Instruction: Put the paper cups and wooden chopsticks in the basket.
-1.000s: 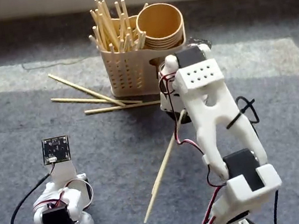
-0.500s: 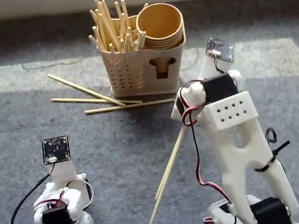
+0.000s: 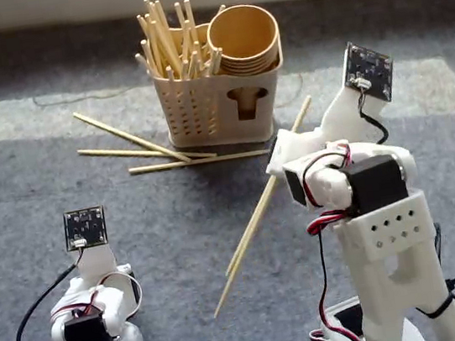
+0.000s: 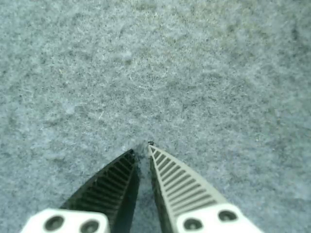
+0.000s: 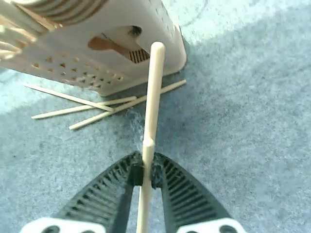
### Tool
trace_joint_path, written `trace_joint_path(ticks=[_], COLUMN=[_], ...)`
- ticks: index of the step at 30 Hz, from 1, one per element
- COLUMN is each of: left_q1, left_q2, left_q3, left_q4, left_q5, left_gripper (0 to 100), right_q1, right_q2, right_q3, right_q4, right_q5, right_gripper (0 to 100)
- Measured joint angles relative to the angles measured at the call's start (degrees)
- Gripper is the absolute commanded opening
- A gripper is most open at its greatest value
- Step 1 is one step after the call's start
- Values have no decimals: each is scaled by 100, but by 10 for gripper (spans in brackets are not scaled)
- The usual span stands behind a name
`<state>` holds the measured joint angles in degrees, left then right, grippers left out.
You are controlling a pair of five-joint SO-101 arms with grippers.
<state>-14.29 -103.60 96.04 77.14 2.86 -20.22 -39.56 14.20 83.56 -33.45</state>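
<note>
your right fingers (image 5: 179, 188) pinch two chopsticks (image 5: 153, 97), tilted probably to tip them into the basket (image 5: 146, 29); left fingers (image 4: 177, 182) sit closed on nothing.

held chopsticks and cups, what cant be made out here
Right wrist view: chopsticks in the right gripper are cut off by the picture's edge.
High view: the arm's wrist hides the grip.
High view: paper cups in the basket nest too tightly to count.
</note>
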Motion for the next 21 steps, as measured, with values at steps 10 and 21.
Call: trace_joint_path(ticks=[10,21], left_q1=[0,0], left_q2=[0,0], left_q3=[0,0], left_q4=[0,0], left_q5=[0,0], left_gripper=[7,7], right_q1=[0,0], right_q2=[-897,-1037], right_q3=[0,0], right_q4=[-2048,-5116], right_q5=[0,0], right_gripper=[5,5])
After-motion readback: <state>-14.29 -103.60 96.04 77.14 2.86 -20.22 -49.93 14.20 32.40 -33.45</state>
